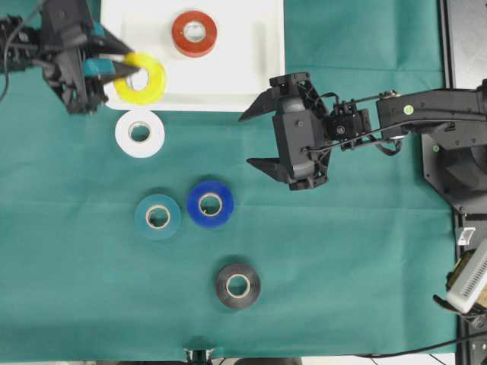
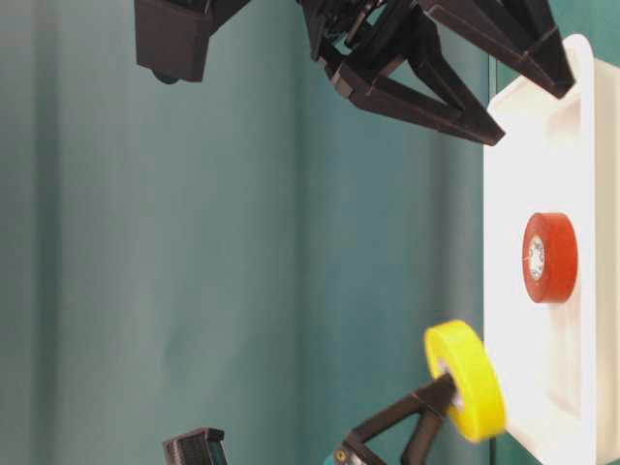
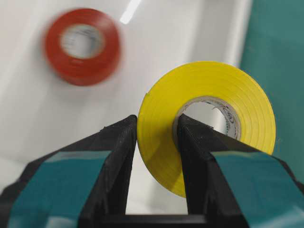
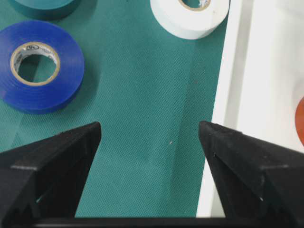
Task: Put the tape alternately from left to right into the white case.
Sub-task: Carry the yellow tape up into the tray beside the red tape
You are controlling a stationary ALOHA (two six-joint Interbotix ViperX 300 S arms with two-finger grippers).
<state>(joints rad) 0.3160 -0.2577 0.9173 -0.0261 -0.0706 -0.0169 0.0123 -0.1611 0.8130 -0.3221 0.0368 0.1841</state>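
One yellow tape roll (image 1: 141,78) hanging pinched in left gripper (image 1: 122,68) over white case (image 1: 251,72) edge; right gripper (image 1: 257,137) spread, holding nothing.

Overhead shot: the left gripper (image 1: 128,70) is clamped on the bright yellow ring of tape (image 1: 141,77), holding it right over the bottom-left rim of the shallow white plastic tray (image 1: 251,68). A red-orange tape roll (image 1: 194,33) lies flat inside the tray. Out on the green cloth (image 1: 342,258) lie the white tape roll (image 1: 139,133) just below the tray, the teal roll (image 1: 157,217) and blue roll (image 1: 210,204) nearly side by side, and the black roll (image 1: 237,286) lower down. The right gripper (image 1: 259,137) hangs wide apart, holding nothing, beside the tray's bottom-right corner.
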